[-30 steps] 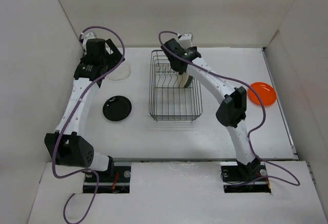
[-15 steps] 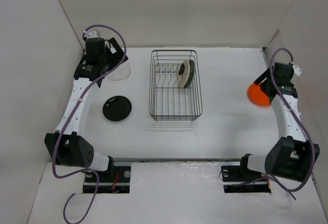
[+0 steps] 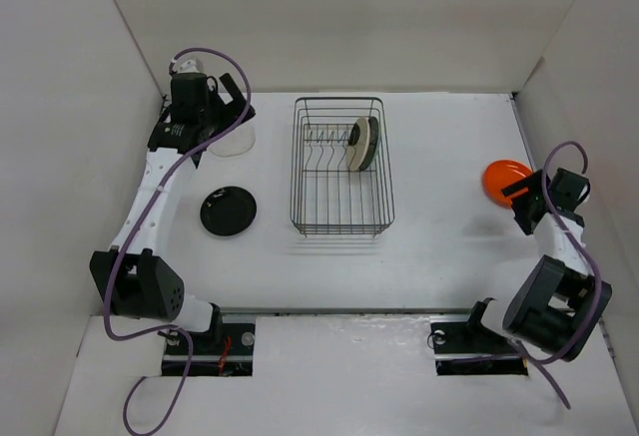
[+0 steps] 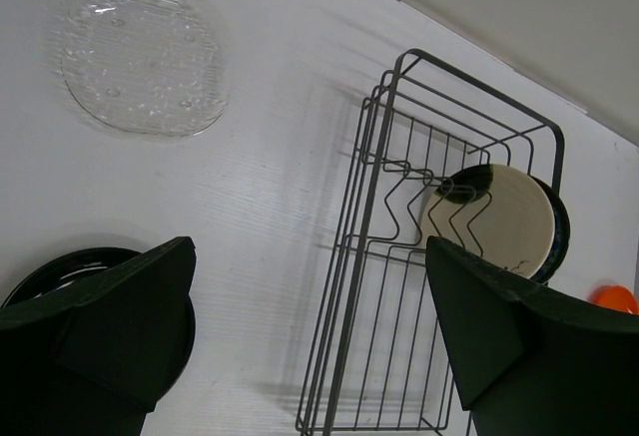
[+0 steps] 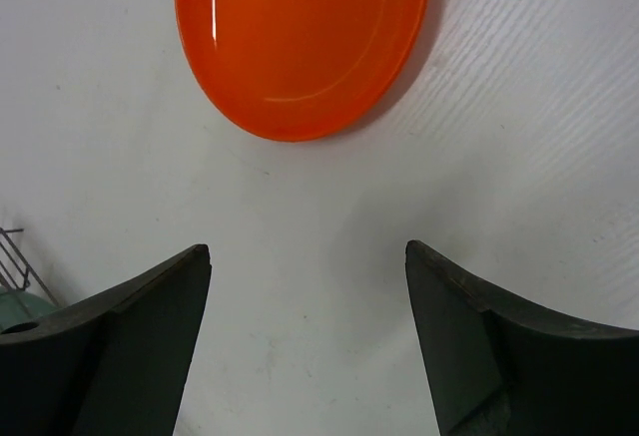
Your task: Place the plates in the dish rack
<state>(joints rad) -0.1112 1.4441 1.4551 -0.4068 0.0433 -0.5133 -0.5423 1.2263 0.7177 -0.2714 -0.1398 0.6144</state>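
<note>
Over the tabletop, seen from above, the black wire dish rack sits mid-scene. At its far right end two plates stand on edge, touching: the cream plate and, behind it, the dark teal plate, mostly hidden. Left of the rack the glossy black plate lies flat. Beyond it the clear glass plate is half covered by the left pincer. Well right of the rack lies the orange plate, its near edge overlapped by the right pincer. From this height neither pincer's spread is readable.

The left wrist camera shows the left pincer spread wide and holding nothing. One finger hides much of the black plate. The glass plate lies clear of the rack. Only a rim of the teal plate shows behind the cream one.

The right wrist camera shows the right pincer also wide and holding nothing. The orange plate ahead is cut off at the top. A pale green shape at lower left is too cropped to identify.
</note>
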